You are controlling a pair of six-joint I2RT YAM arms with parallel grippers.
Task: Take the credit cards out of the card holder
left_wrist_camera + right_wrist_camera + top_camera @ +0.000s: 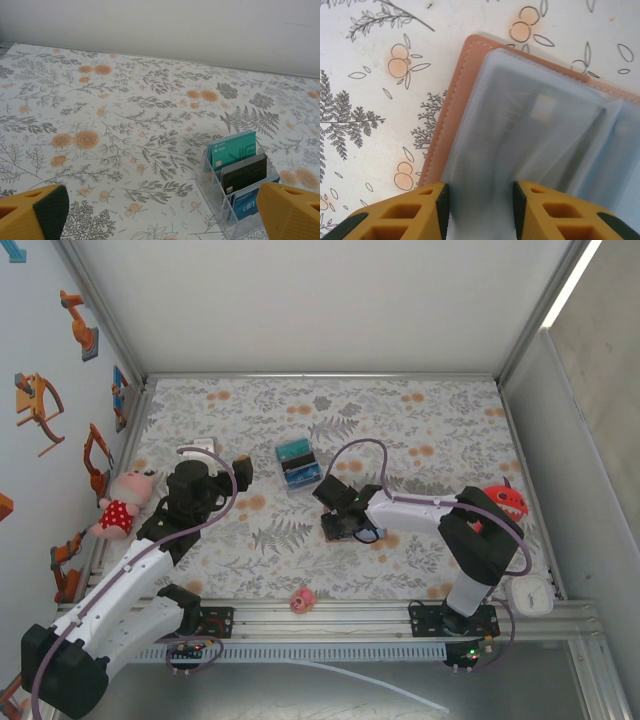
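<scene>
**Right arm.** Your right end effector [480, 195] stands over the card holder [454, 105], which lies open on the floral worktop [440, 430] near its middle. The yellow fingers [402, 215] straddle the edge of a pale blue-grey inner pocket [485, 150], with the jaws partly closed. You cannot tell from the wrist view whether the pads clamp the pocket or merely flank it. A card outline [535, 107] with faint lettering shows through the frosted plastic, but its colour cannot be read. The frame cuts off the holder's right part, and from above the end effector hides most of it.

**Left arm.** Your left end effector [162, 212] hovers above the worktop, jaws spread wide and holding nothing. Its fingertips are cut off at the lower corners of the wrist view. Ahead of it and to the right, three groups of credit cards [232, 150] stand upright in a clear rack [206, 190]: teal, black and blue. The right fingertip partly hides the blue one.

**Other items.** A small pink toy [303, 599] lies at the near edge, well apart from the holder.
</scene>
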